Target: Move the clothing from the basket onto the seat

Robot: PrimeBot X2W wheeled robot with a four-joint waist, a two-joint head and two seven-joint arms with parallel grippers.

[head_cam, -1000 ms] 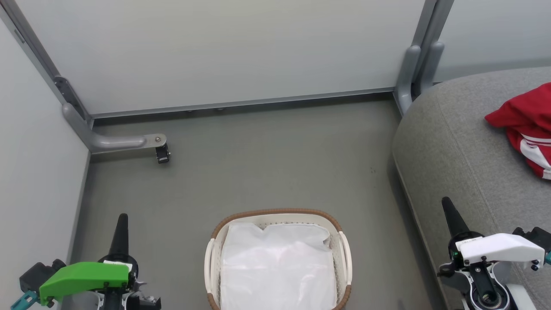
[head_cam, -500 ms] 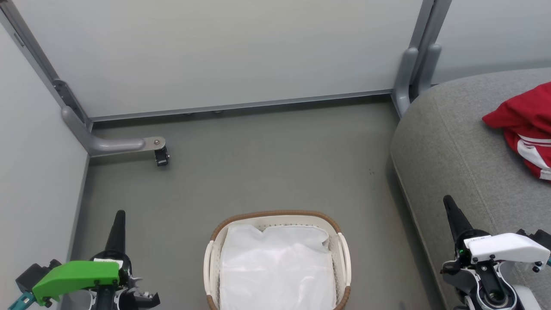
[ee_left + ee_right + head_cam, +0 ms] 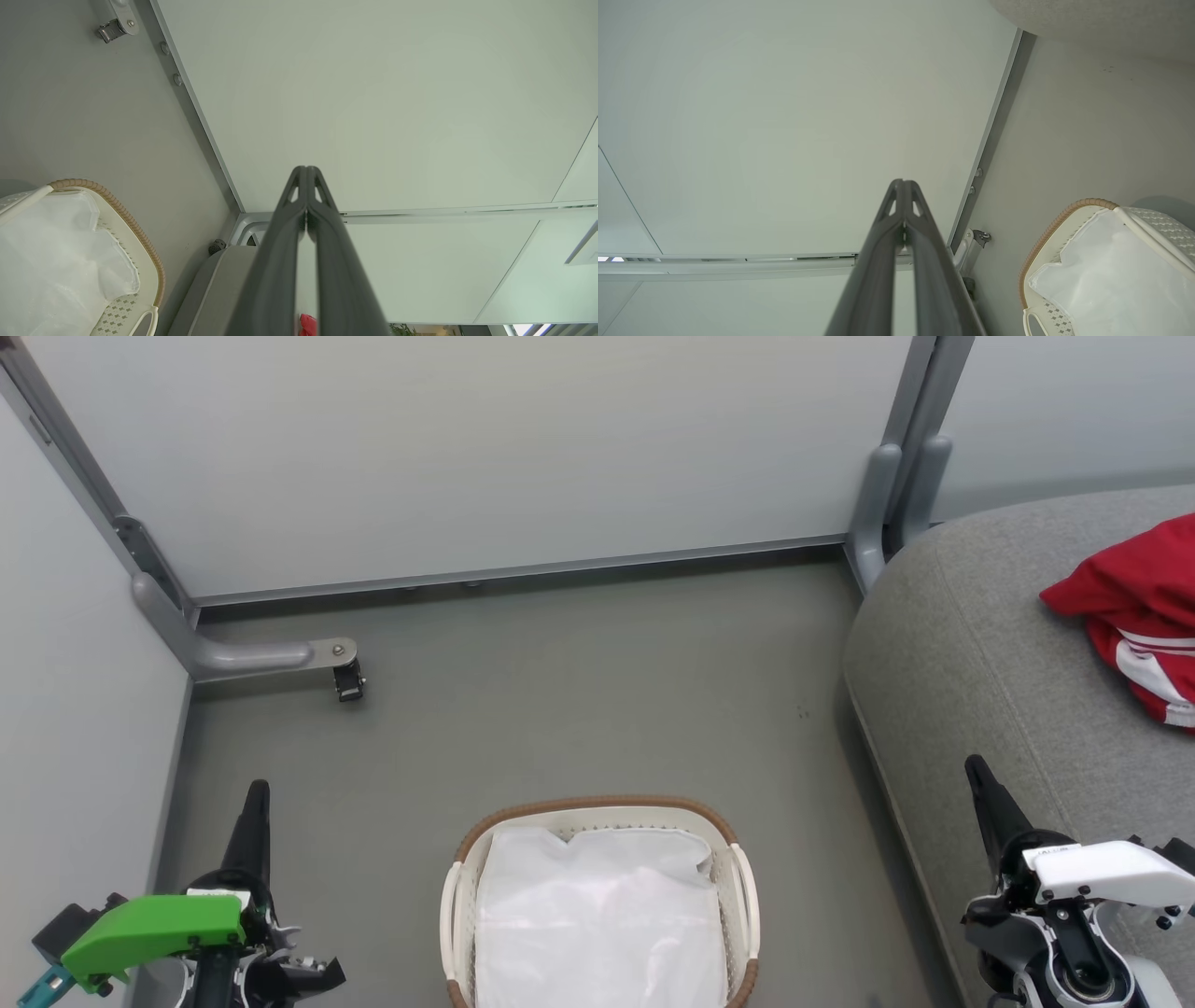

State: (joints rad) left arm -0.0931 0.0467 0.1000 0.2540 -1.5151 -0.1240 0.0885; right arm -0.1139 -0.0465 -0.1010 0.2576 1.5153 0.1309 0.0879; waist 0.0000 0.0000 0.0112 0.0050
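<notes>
Because the clothing (image 3: 1131, 616) already lies on the seat (image 3: 971, 653), the governing relation is its bearing from each pincer. The garment rests at the far right of the scene, beyond and to the right of the right pincer (image 3: 977, 769), well apart from it. The left pincer (image 3: 258, 791) is at the near left, with the basket (image 3: 597, 805) between the two arms, so the right arm is clearly the nearer one. The garment is bunched and runs off the right edge of the head view, so its long axis cannot be determined.

Pincer state: both are closed with fingers pressed together and nothing between them, as confirmed in the left wrist view (image 3: 307, 171) and the right wrist view (image 3: 903, 183).

Basket state: it stands on the floor (image 3: 579, 709), near and centred, just left of the seat edge. The white liner (image 3: 597, 915) lies inside, and no red fabric shows in it.

Count:
- clothing: one
- basket: one
- liner: one
- seat: one
- pincers: two

Judgement: the transfer appears complete, and no further grasp appears necessary.
</notes>
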